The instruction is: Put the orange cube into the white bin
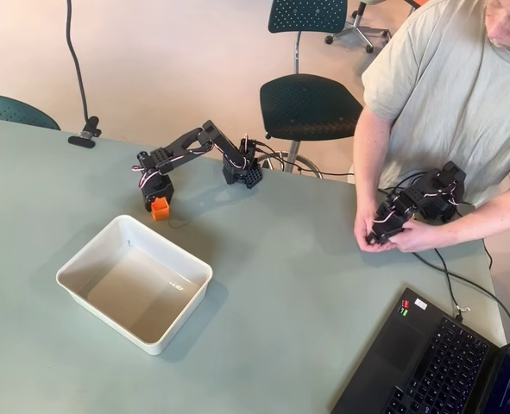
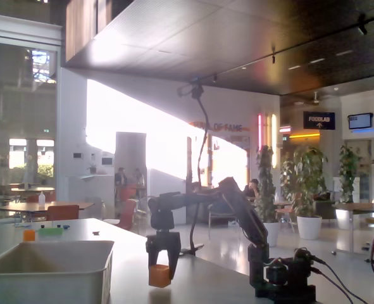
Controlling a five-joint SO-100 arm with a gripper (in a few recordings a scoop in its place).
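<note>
The scene is a large pale green table [image 1: 306, 285] in an open hall, with plants, lamps and other tables far behind in the fixed view.

The orange cube [image 1: 160, 208] sits at the tip of the gripper [image 1: 159, 205], near the far edge of the table in the overhead view. In the fixed view the cube [image 2: 159, 275] is between the two dark fingers [image 2: 172, 252], which point down and reach to its top part — the gripper [image 2: 161, 263] looks closed on it. If the cube touches the table or is just above it, I cannot tell; in the fixed view its lower edge is very close to the surface.

The white bin [image 1: 80, 264] stands near the cube, a little toward the camera and to the left in the overhead view, with its closest corner just beside the gripper but not touching. In the fixed view the bin [image 2: 54, 273] is at the left of the cube.

The black arm [image 1: 204, 143] goes from its base [image 1: 242, 171] to the left, then bends down to the cube.

At the right side a person [image 1: 444, 95] in a light shirt is at the table, and a dark laptop [image 1: 436, 362] lies at the lower right corner. Behind the table there are dark chairs [image 1: 309, 105] — and a black clamp with a cable [image 1: 84, 136] is on the far edge.
</note>
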